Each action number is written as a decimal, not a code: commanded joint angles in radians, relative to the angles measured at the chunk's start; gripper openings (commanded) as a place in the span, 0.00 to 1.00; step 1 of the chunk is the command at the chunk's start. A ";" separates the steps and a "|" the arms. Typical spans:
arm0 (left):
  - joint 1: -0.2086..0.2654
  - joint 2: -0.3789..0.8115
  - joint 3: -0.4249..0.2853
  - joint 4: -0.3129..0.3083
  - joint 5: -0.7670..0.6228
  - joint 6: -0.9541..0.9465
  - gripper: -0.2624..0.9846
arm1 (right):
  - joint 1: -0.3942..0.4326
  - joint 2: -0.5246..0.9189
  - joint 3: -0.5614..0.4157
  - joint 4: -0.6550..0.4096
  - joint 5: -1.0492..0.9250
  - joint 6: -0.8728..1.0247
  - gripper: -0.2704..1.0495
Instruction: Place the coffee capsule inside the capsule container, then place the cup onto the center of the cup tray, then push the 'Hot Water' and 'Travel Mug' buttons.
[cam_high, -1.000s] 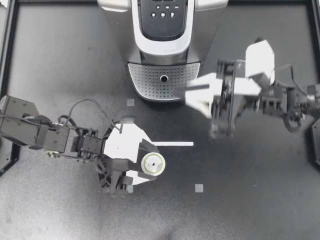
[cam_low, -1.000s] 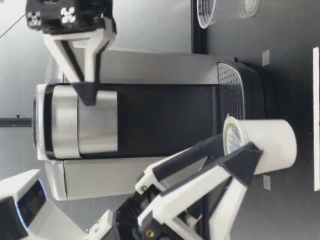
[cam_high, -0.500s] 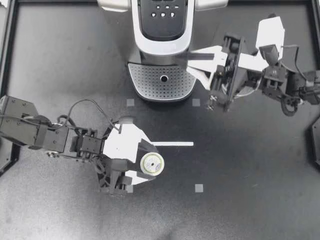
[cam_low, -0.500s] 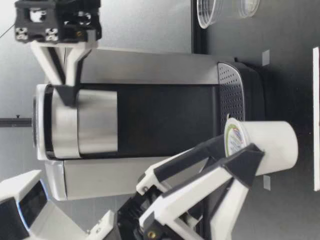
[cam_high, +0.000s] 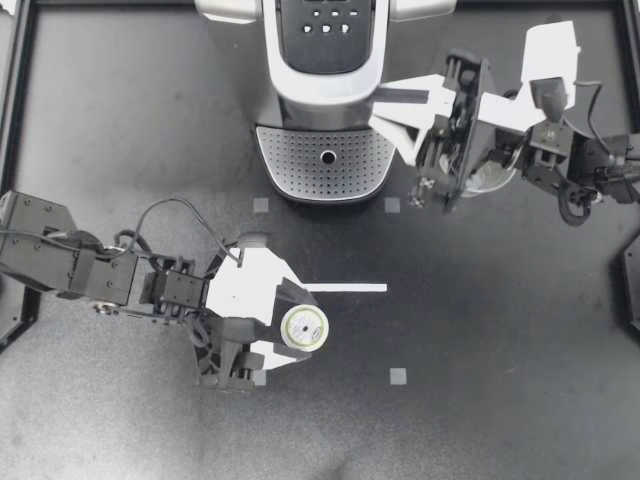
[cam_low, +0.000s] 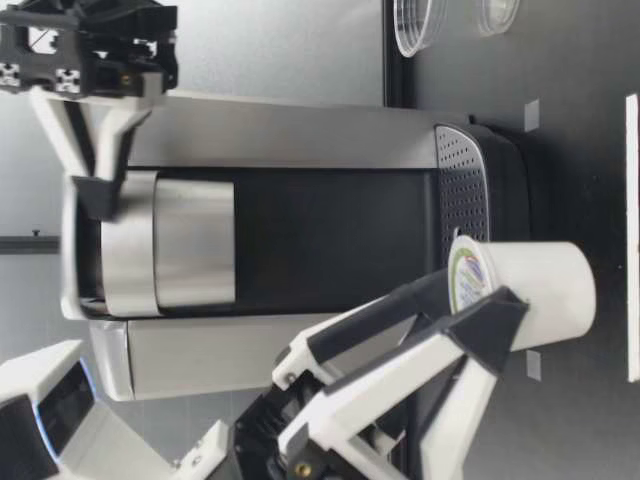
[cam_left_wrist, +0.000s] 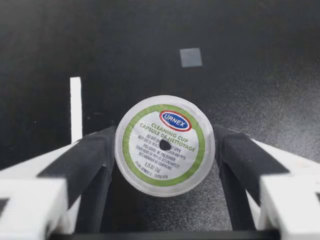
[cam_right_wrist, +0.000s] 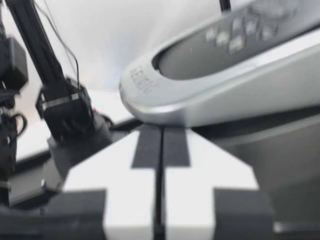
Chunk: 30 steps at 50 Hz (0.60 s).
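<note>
Up from mid-frame, your right gripper (cam_high: 390, 108), fingers pressed together and empty, now sits against the brewer lid (cam_high: 325, 75) at upper centre; lift it slowly, while your left gripper (cam_high: 298, 331) clamps the coffee capsule (cam_high: 304, 327) at lower centre.

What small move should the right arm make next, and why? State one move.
Probably raise the right gripper to lever the coffee machine's curved silver lid open. Its shut fingers sit under the lid's front lip, and the left gripper holds the white green-ringed capsule up above the table, which needs that container open.
</note>
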<state>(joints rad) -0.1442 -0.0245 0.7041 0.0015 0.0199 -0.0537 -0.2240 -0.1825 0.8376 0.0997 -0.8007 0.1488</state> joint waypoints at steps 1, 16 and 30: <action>-0.002 -0.021 -0.017 -0.002 -0.009 0.000 0.61 | -0.029 -0.044 -0.054 0.002 -0.051 -0.002 0.25; -0.002 -0.025 -0.017 -0.002 -0.009 0.000 0.61 | -0.077 -0.028 -0.098 0.003 -0.052 0.002 0.25; -0.002 -0.025 -0.020 -0.002 -0.012 0.000 0.61 | -0.121 -0.006 -0.143 0.003 -0.034 0.003 0.25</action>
<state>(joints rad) -0.1442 -0.0245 0.7041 0.0015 0.0169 -0.0537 -0.3160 -0.1825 0.7363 0.0997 -0.8376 0.1519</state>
